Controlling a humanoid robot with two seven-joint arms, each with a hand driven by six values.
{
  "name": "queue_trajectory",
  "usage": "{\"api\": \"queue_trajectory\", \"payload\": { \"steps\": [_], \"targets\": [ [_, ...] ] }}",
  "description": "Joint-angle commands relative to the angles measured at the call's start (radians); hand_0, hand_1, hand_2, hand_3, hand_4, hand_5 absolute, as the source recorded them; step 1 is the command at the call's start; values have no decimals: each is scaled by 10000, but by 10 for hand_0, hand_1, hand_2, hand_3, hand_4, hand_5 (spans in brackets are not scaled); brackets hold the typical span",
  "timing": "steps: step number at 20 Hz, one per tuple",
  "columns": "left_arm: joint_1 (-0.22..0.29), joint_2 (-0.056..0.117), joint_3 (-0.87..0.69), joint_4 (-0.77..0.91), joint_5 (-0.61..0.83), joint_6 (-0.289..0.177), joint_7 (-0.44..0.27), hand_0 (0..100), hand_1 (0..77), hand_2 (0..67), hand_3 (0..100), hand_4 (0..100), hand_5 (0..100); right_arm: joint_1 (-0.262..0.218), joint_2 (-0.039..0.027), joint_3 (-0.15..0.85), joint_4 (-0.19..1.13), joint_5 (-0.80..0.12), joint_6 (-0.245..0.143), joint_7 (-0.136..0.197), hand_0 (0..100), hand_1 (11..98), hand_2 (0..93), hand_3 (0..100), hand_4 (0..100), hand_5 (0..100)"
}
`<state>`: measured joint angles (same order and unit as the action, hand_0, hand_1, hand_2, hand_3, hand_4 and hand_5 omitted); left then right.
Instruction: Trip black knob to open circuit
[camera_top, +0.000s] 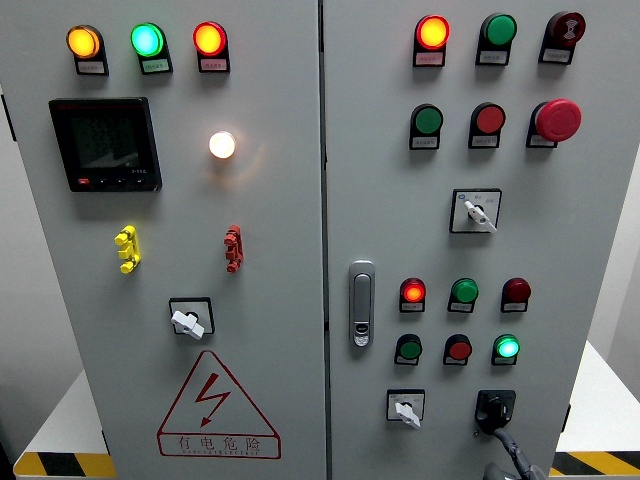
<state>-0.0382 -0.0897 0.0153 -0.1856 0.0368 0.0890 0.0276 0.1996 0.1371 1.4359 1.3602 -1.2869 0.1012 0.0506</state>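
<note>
Reaching up from the bottom edge at the right, the right hand (497, 412) has one dark finger at the lower edge of the black knob (495, 404), which sits low on the right door of the grey cabinet (300, 300), just right of a white-handled selector switch (405, 408); grey finger segments show below it at the frame's edge. Above that pair are two rows of small pilot lamps: a lit red lamp (412, 292), a green one and a dark red one, then beneath them a green cap, a red cap and a lit green lamp (507, 348). A chrome door latch (361, 302) stands beside the seam between the two doors. Higher on the right door is another rotary switch (476, 211), and above it a green push button, a red push button and a red mushroom stop button (556, 120); the top row carries a lit red lamp, a green lamp and a dark red buzzer. On the left door, three lit lamps in yellow, green and red run along the top, with a black digital meter (105, 143) under them and a glowing white lamp (222, 144) to its right. A yellow clip (127, 249) and a red clip (233, 248) sit lower, then a white-handled switch (190, 318) and a red triangular warning label (217, 405). No left hand shows.
</note>
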Motion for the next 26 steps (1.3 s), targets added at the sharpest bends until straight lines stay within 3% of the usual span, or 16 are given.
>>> {"api": "queue_trajectory", "payload": {
  "steps": [1, 15, 18, 20, 21, 22, 23, 25, 26],
  "targets": [
    [-2, -8, 0, 0, 0, 0, 0, 0, 0, 195, 261, 98, 86, 29, 55, 60, -72, 14, 0, 0, 1000, 578, 0, 930, 975, 1000],
    [-2, 7, 0, 0, 0, 0, 0, 0, 0, 195, 262, 98, 86, -124, 40, 444, -27, -1, 0, 61, 1000, 566, 0, 937, 974, 1000],
    [-2, -8, 0, 0, 0, 0, 0, 0, 0, 195, 262, 98, 86, -170, 40, 444, 50, -62, 0, 77, 1000, 527, 0, 982, 979, 1000],
    [-2, -8, 0, 0, 0, 0, 0, 0, 0, 195, 262, 98, 86, -247, 40, 444, 172, -78, 0, 77, 1000, 491, 0, 897, 907, 1000],
    [-2, 7, 0, 0, 0, 0, 0, 0, 0, 195, 262, 98, 86, -262, 25, 444, 188, -93, 0, 77, 1000, 484, 0, 833, 823, 1000],
    [13, 7, 0, 0, 0, 0, 0, 0, 0, 195, 262, 98, 86, -338, 25, 459, 279, -93, 0, 77, 1000, 482, 0, 727, 658, 956],
    [-2, 7, 0, 0, 0, 0, 0, 0, 0, 195, 262, 98, 86, -415, 25, 444, 372, -93, 0, 77, 1000, 482, 0, 698, 624, 906],
    [-2, 7, 0, 0, 0, 0, 0, 0, 0, 194, 262, 98, 86, -660, 9, 444, 540, -124, 16, 77, 1000, 482, 5, 539, 437, 701],
    [-2, 7, 0, 0, 0, 0, 0, 0, 0, 194, 262, 98, 86, -768, -6, 429, 632, -124, 31, 77, 1000, 483, 5, 512, 413, 675]
  ]
}}
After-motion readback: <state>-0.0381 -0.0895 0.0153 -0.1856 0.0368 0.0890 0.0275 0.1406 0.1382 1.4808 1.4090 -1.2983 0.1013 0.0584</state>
